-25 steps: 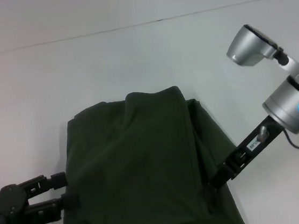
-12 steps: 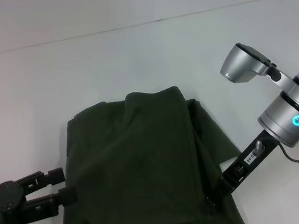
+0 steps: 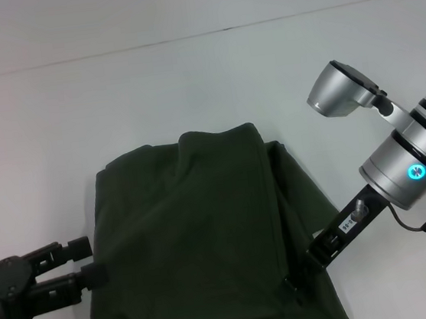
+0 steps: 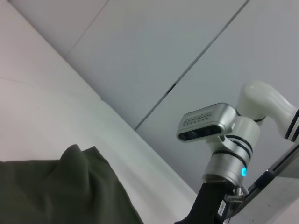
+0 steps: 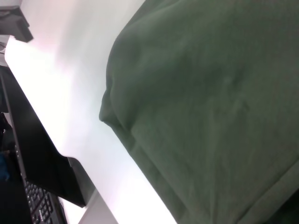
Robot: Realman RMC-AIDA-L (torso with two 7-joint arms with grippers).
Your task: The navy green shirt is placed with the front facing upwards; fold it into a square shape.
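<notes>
Head view | I count one navy green shirt (image 3: 207, 241), folded | left gripper (image 3: 86, 260) fingers spread, at its left edge | right gripper (image 3: 301, 272) low at right edge, finger state unclear.

Plain dark olive-green shirt (image 3: 207, 245) (no print showing) on white table (image 3: 189, 85).

A plain white bench (image 3: 188, 77) is seen, on which the navy green shirt (image 3: 207, 245) is laid folded, plain side up, toward the near edge.
</notes>
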